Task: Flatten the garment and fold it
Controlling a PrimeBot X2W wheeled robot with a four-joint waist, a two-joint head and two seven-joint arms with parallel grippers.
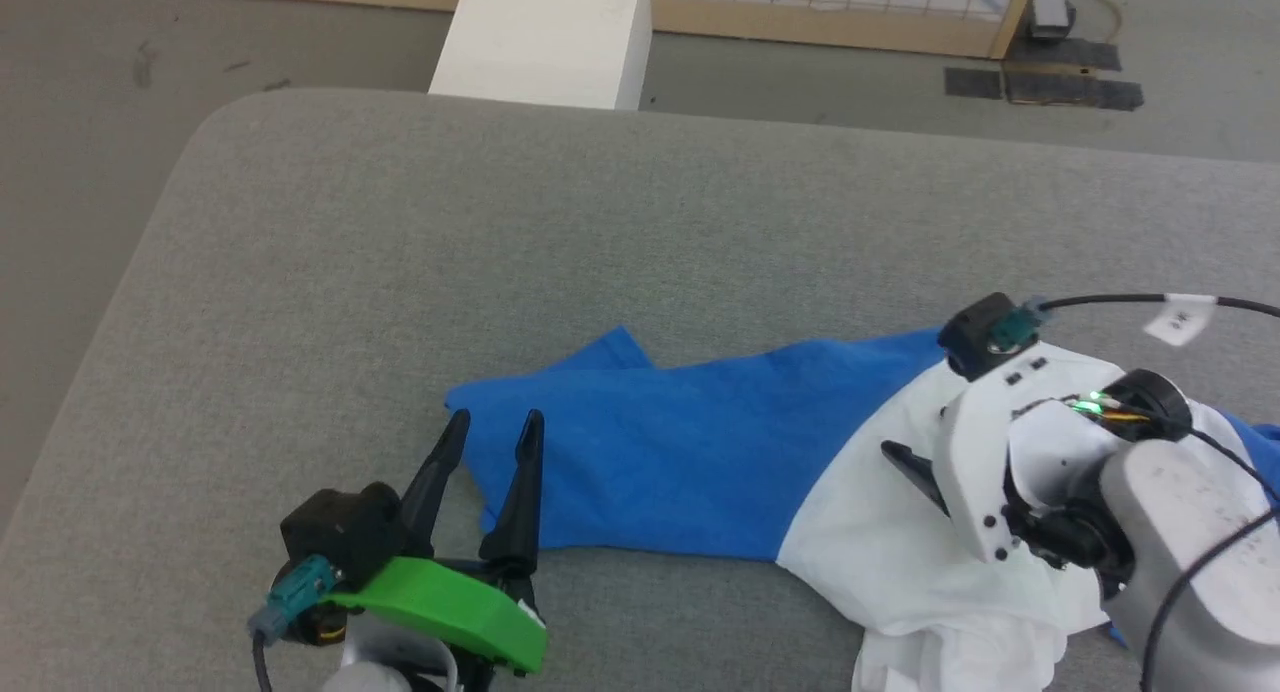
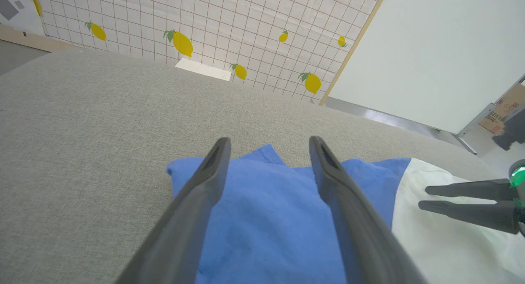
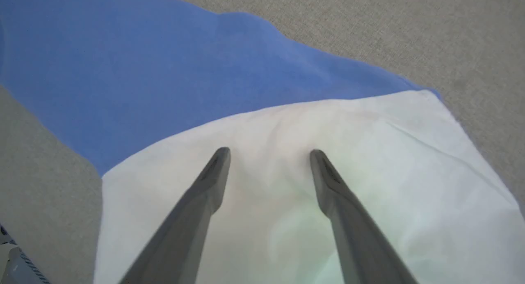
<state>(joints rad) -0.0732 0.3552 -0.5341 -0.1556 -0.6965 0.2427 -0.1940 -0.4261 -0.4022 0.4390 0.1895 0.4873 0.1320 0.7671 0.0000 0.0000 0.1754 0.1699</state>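
The T-shirt (image 1: pixel 680 452) lies on the grey cloth-covered desk (image 1: pixel 500 222), toward its near edge and right of the middle. It is stretched sideways. A wrinkled blue part, with a pointed flap at its far edge, reaches left, and the white body bunches in loose folds at the near right. The right gripper (image 1: pixel 905 462) hangs over the white cloth, fingers spread wide with nothing between them. The left gripper (image 1: pixel 497 417) sits at the blue end, its fingers also wide apart and empty, tips over the cloth's edge. Beyond the desk are a white post (image 1: pixel 545 32), grey floor (image 1: pixel 80 122) and a lemon-printed wall panel (image 2: pixel 205 29).
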